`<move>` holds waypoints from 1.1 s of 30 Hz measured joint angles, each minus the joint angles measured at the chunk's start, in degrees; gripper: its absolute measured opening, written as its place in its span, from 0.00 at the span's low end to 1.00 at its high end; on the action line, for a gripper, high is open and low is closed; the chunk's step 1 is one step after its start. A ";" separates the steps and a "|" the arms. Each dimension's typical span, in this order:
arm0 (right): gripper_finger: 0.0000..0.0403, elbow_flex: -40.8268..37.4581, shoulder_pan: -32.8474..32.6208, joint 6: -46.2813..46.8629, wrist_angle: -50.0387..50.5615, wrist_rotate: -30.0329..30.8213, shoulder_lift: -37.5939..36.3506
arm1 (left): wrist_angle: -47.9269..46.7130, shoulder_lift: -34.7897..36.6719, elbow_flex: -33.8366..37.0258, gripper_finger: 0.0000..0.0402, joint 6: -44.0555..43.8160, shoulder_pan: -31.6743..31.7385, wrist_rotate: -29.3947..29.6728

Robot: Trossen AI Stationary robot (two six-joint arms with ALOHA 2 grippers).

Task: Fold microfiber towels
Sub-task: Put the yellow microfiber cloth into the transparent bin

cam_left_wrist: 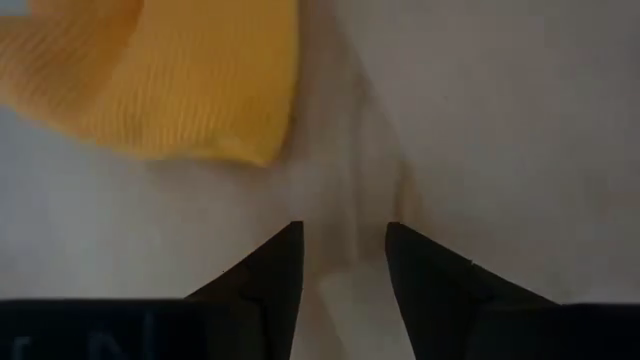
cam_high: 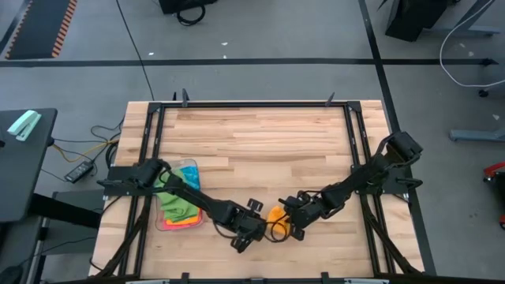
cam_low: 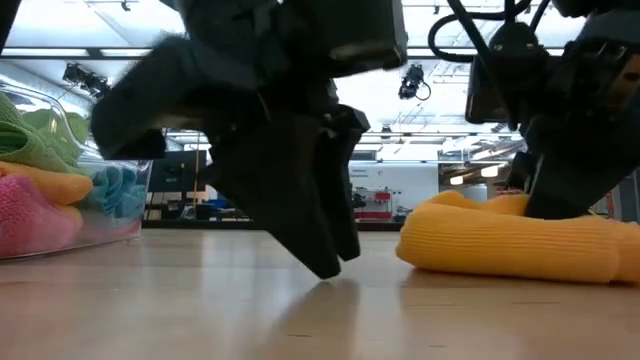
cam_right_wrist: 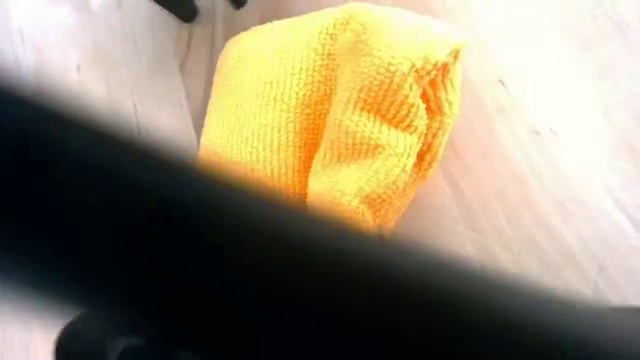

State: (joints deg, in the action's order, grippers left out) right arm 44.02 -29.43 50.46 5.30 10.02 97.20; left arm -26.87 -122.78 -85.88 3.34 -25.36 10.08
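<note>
An orange microfiber towel lies bunched on the wooden table near its front edge, and shows up close in the low view and the right wrist view. My right gripper comes down on its right part. My left gripper stands open just left of the towel, its fingertips over bare wood close to the table top, nothing between them. More towels, green, blue and pink, lie piled in a clear plastic tray. My right gripper reaches slanting down from the table's right onto the orange towel's gathered fold. A dark blurred band in the wrist view and the gripper's own body in the low view hide the fingertips. The towel's lower part rests on the table.
The clear tray stands at the table's left, near my left arm's base. Black frame rails run along the table's edges. Bare wood spreads across the table's far half.
</note>
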 joint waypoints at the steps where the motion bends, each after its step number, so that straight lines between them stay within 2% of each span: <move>1: 0.11 -0.02 0.00 -0.36 0.31 0.07 -0.52 | 1.65 0.31 0.94 0.38 -0.25 -0.25 -0.09; 9: 0.11 0.01 -0.33 -0.10 3.76 0.42 -2.24 | 14.31 6.72 11.20 0.31 1.77 -1.42 0.43; 14: 0.11 0.09 -1.21 -0.60 3.20 0.60 -2.48 | 30.23 12.61 20.92 0.28 3.58 -0.82 1.62; 15: 0.11 0.09 -1.25 -0.82 3.26 0.59 -2.81 | 33.13 13.28 21.93 0.28 4.82 -0.90 2.75; 19: 0.11 0.09 -0.95 -1.23 2.45 -0.07 -5.18 | 34.31 13.86 22.26 0.31 11.80 -2.72 10.70; 22: 0.11 0.14 -0.53 -1.57 2.23 -0.24 -8.06 | 34.36 13.72 21.74 0.38 17.32 -4.08 15.28; 27: 0.11 0.20 0.65 -1.56 1.99 -0.64 -12.08 | 34.99 13.70 21.28 0.60 25.83 -5.26 21.13; 30: 0.11 0.23 1.12 -1.82 1.31 -1.30 -14.13 | 36.71 13.70 21.26 0.73 31.89 -5.32 27.42; 33: 0.11 0.23 1.66 -1.73 0.67 -1.59 -16.08 | 39.36 13.70 21.26 0.81 38.28 -5.28 31.55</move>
State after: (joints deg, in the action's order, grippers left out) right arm 44.25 -27.77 48.73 5.96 8.43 81.11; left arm 12.49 -109.08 -64.62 41.61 -30.63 41.64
